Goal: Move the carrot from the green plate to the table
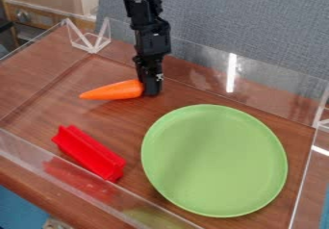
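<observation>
One carrot (113, 90), orange, lies on the table (64, 79), off the plate and to its upper left, tapered end pointing left. One green plate (214, 160) sits on the same table, nothing on it. One red block (88, 153) noted, nearer the front wall. One gripper (150, 83), black, is down at the carrot's thick end. Whether its fingers are open, closed or gripping the carrot cannot be told from here; the thick end is hidden.
</observation>
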`<action>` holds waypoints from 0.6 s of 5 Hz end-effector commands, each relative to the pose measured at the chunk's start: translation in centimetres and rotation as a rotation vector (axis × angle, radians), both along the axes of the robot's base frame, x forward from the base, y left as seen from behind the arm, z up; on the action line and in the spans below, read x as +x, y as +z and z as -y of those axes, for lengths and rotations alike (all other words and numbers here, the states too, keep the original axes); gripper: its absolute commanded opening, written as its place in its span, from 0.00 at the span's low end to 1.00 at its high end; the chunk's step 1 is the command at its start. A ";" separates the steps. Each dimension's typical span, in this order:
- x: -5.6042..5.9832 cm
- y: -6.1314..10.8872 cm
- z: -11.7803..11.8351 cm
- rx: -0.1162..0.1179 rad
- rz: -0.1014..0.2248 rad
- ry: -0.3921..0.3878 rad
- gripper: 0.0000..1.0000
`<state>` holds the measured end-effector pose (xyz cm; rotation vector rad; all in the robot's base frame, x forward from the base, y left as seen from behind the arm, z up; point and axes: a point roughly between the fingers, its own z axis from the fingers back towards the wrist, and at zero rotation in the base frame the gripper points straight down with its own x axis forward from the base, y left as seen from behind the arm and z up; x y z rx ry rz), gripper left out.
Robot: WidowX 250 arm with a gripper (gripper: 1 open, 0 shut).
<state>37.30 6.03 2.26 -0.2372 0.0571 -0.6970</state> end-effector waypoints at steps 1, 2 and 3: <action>-0.5 0.6 0.0 -0.009 -0.007 -0.005 0.00; -1.0 0.6 0.1 -0.020 -0.029 -0.013 0.00; -1.4 0.6 0.2 -0.031 -0.052 -0.019 0.00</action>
